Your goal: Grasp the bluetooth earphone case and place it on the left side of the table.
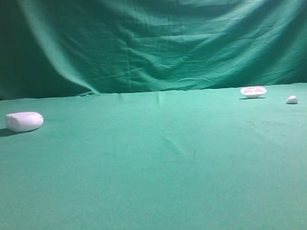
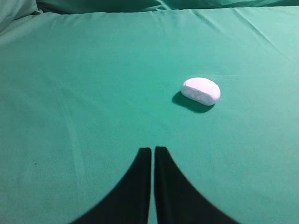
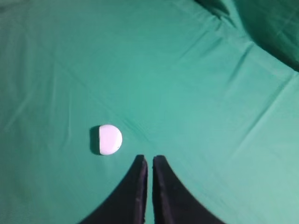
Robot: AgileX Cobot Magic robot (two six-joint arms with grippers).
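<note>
Case: white smooth rounded oblong plastic bluetooth earphone case (image 1: 24,121) lies on its long side near left edge of table, short of the far edge, dark shadow on its left. In left wrist view same case (image 2: 201,90) sits ahead and to the right of the fingertips, well apart from them, nothing touching it.
Table: wide flat surface in plain green cloth (image 1: 162,172), faint creases around the middle.
Left gripper: black tapered fingers, left gripper (image 2: 153,150) pressed together with only a thin slit between tips, holding nothing, above bare cloth.
Right gripper: right gripper (image 3: 149,160) likewise pressed together, thin slit, nothing between the tips.
Small piece: tiny white pebble-like piece (image 1: 292,100) near right edge of table, toward the far edge. In right wrist view a small white piece, one side flat and the other rounded (image 3: 110,139), lies just left of and ahead of the fingertips, not touching; probably the same piece, can't tell for sure.
Dish: shallow white dish-like piece with hollows (image 1: 253,91) close to far edge, right side, left of the pebble-like piece, apart from it.
Backdrop: draped green curtain (image 1: 149,37) behind far edge, heavy folds.
</note>
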